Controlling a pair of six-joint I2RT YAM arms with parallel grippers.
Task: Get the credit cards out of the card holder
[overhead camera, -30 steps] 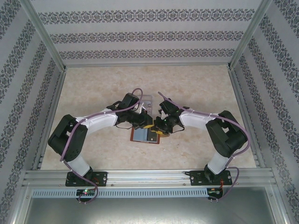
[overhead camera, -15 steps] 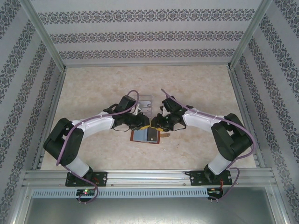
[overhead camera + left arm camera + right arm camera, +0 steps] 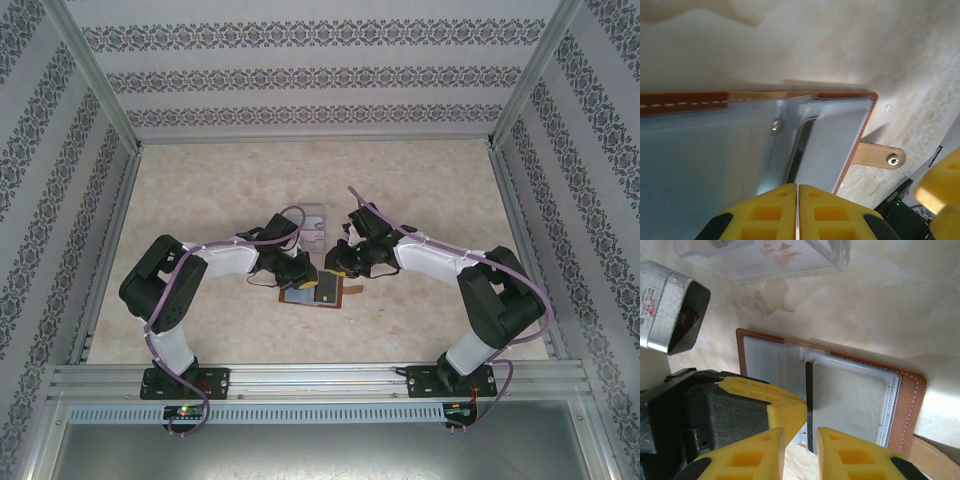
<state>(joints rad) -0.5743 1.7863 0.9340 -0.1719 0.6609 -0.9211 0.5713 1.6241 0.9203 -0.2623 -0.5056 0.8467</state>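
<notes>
The card holder (image 3: pixel 318 294) lies open and flat on the table, reddish-brown with grey-blue pockets (image 3: pixel 855 395). The long edge of a dark credit card (image 3: pixel 809 390) shows at the fold, also seen in the left wrist view (image 3: pixel 801 150). My left gripper (image 3: pixel 302 274) is shut, its yellow tips (image 3: pixel 797 192) resting on the left pocket with nothing between them. My right gripper (image 3: pixel 801 442) hovers just above the fold. Its jaws stand a narrow gap apart, in line with the dark card's near end. The closing tab (image 3: pixel 880 155) sticks out on the right.
A clear plastic tray (image 3: pixel 312 215) sits just beyond the card holder, and a pale card with reddish print (image 3: pixel 777 249) shows through it. The two grippers crowd together over the holder. Aluminium rails border the table.
The left arm has folded in and its gripper has come down onto the left pocket. The right gripper has shifted slightly back over the fold, and its jaws have narrowed.
</notes>
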